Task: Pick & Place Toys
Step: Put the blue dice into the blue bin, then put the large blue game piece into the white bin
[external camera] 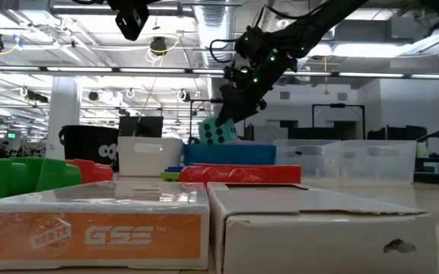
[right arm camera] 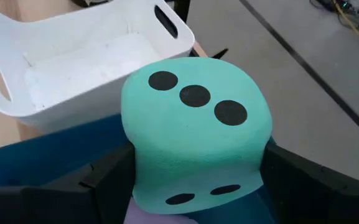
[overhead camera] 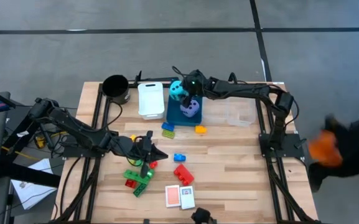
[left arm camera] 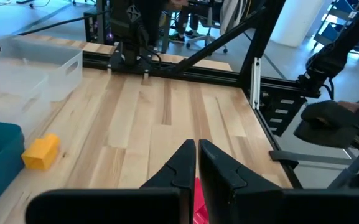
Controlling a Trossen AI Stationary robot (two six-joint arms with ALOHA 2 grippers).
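Dice first: the cyan die [overhead camera: 177, 90] sits between the fingers of the right pincer [overhead camera: 183, 89], over the far edge of the blue bin [overhead camera: 174, 112], at roughly 12 o'clock of the table [overhead camera: 229, 155]. From the right wrist view the two dark fingers flank the die's sides, spread wide; whether they press it or have just let go I cannot tell. The purple die [overhead camera: 192, 108] already lies in the blue bin, directly under the pincer.

Risk, as I judge it: the cyan die hangs near the bin's back corner, next to the white bin [overhead camera: 150, 98]. Released here, the soft die could bounce off the purple one or the rim and roll out behind the bin, or drop into the white bin instead.

The left pincer [overhead camera: 148, 151] is fully closed and empty, well above the table at about 7 o'clock, over the loose bricks.

Count, from the high view: two dice; two card boxes side by side at 6 o'clock; roughly seven bricks loose, namely a green cluster [overhead camera: 138, 180], a large red brick [overhead camera: 183, 173], a small red one, a blue brick [overhead camera: 179, 158], an orange-yellow brick [overhead camera: 200, 129], and a stacked blue-green pair [overhead camera: 168, 130]. One black cup [overhead camera: 116, 88], two clear bins [overhead camera: 236, 112].
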